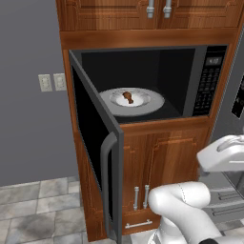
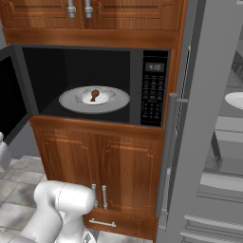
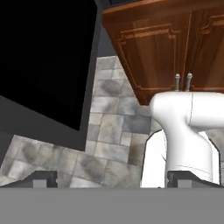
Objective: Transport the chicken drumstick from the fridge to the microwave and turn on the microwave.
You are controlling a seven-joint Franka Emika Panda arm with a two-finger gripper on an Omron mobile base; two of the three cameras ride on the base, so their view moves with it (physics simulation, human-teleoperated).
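The microwave (image 1: 143, 86) (image 2: 95, 80) is built into wooden cabinets, its door (image 1: 93, 143) swung wide open to the left. The small brown chicken drumstick (image 1: 128, 97) (image 2: 94, 95) lies in the middle of the round white turntable (image 1: 143, 106) (image 2: 111, 105) inside. The black button panel (image 1: 208, 81) (image 2: 153, 90) is on the microwave's right. My gripper (image 3: 116, 181) is open, with nothing between its widely spread fingertips (image 3: 43, 179). It looks down past the dark door pane (image 3: 43, 65) at the tiled floor. The fridge (image 2: 199, 123) stands to the right.
The open microwave door's curved grey handle (image 1: 107, 181) juts toward me at the left. Wooden cabinet doors with metal pulls (image 1: 140, 196) (image 2: 99, 195) sit under the microwave. A grey wall with two outlets (image 1: 52, 82) lies to the left, above grey floor tiles (image 3: 109, 127).
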